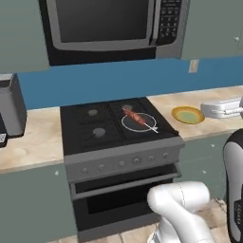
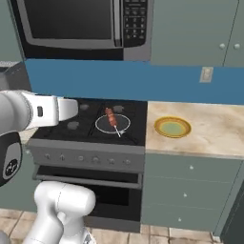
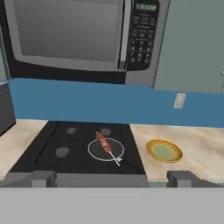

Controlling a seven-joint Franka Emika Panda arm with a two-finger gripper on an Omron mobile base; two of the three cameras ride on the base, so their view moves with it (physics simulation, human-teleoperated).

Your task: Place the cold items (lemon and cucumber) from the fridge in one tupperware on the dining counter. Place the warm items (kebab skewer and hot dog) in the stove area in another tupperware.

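The microwave (image 3: 83, 35) hangs above the stove (image 1: 118, 137), whose black cooktop sits flush between two stretches of pale tabletop (image 2: 209, 126), with a blue backsplash (image 3: 109, 103) behind. The oven door (image 1: 123, 190) below the knob panel stands slightly ajar at its top edge. To the stove's left in the left base view a grey appliance (image 1: 10, 104) stands on the tabletop.

A yellow-green plate (image 2: 172, 127) rests on the tabletop just right of the cooktop's edge, apart from it, with bare tabletop around it and more open surface to its right.

The kebab skewer (image 3: 105, 145) lies flat across the white ring of the front right burner. Its long axis runs diagonally: the meaty red end points toward the back left of the cooktop, and the thin pale stick end points toward the front right corner, stopping short of the stove's front edge. The burners beside it carry nothing, leaving open room on every side of the skewer, and the space between the cooktop and the microwave is free.

The fingers (image 3: 43, 177) are spread wide apart with nothing between them, well back from the stove, in front of and above its front edge
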